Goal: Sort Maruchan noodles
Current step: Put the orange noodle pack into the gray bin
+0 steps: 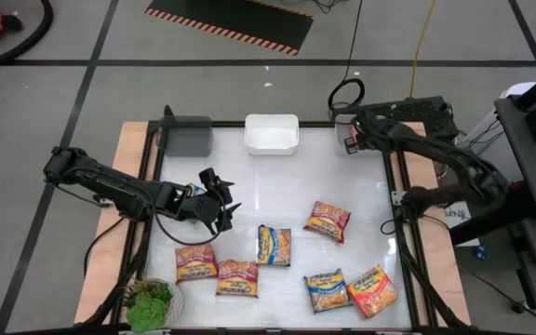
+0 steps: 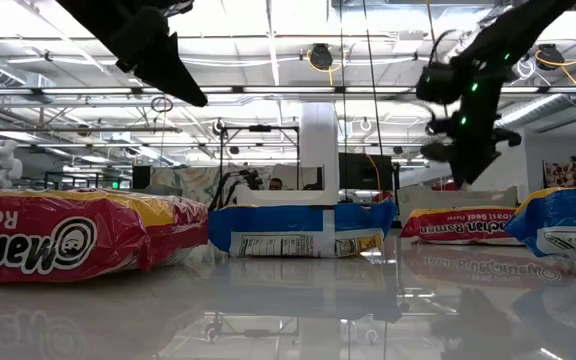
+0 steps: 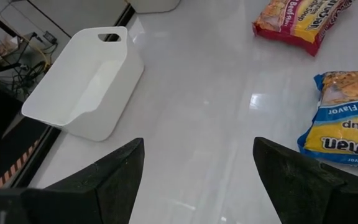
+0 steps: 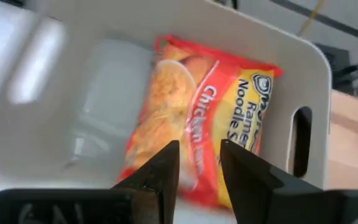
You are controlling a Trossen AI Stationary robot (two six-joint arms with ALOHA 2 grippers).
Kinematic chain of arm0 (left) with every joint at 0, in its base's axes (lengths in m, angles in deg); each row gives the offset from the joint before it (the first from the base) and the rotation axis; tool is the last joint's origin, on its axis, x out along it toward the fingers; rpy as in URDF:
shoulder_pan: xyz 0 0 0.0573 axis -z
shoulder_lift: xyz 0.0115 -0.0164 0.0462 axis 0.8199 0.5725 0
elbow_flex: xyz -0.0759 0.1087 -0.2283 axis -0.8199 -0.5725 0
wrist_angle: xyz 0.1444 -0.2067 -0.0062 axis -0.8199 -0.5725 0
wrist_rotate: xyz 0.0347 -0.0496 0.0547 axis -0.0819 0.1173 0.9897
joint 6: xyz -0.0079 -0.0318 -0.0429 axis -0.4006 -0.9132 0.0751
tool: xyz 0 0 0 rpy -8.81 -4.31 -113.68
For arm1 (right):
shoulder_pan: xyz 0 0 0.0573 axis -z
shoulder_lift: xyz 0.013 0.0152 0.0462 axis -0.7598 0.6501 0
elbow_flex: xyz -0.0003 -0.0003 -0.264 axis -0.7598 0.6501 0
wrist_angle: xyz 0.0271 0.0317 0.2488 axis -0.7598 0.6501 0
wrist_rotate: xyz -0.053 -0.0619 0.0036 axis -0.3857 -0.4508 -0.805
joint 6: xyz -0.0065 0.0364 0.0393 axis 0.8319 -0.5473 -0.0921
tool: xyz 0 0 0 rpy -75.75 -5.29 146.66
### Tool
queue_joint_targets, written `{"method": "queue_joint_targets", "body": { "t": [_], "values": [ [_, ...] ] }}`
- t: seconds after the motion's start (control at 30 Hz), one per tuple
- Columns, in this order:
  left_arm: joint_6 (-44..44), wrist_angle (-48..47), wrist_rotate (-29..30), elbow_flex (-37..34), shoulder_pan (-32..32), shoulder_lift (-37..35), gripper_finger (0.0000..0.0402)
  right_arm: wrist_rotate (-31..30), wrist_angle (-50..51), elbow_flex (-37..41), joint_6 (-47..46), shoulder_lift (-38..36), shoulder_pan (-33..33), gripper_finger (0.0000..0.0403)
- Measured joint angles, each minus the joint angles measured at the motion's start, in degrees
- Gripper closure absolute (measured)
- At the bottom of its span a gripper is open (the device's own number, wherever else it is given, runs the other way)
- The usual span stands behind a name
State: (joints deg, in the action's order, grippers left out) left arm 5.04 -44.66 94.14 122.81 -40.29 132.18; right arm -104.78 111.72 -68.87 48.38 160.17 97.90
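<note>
The Maruchan noodles (image 1: 328,221) lie in six packets on the white table (image 1: 277,181), in its near half; they are flat, with long axes at mixed angles. One more packet, the orange chicken packet (image 4: 197,118), lies inside a white bin (image 4: 303,68) under the right gripper (image 4: 199,165). In the right wrist view its long axis runs across the bin's length.

The right arm reaches to the far right corner, gripper pointing down over that bin, fingers slightly apart and holding nothing. The left arm stretches from the left side over the table; the left gripper (image 3: 194,168) hangs above bare table with jaws wide apart, empty. Near it are a blue-and-yellow packet (image 3: 344,118) and a second white bin (image 3: 86,81).
</note>
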Motion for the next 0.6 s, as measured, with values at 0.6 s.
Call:
{"method": "queue_joint_targets", "body": {
  "t": [0.6],
  "values": [
    [-2.77, -0.32, -1.78, 0.0, 0.53, 0.0, 0.0096, 17.99, 24.53, 0.0, -23.04, -25.75, -26.64, 0.0261]
  ]
}}
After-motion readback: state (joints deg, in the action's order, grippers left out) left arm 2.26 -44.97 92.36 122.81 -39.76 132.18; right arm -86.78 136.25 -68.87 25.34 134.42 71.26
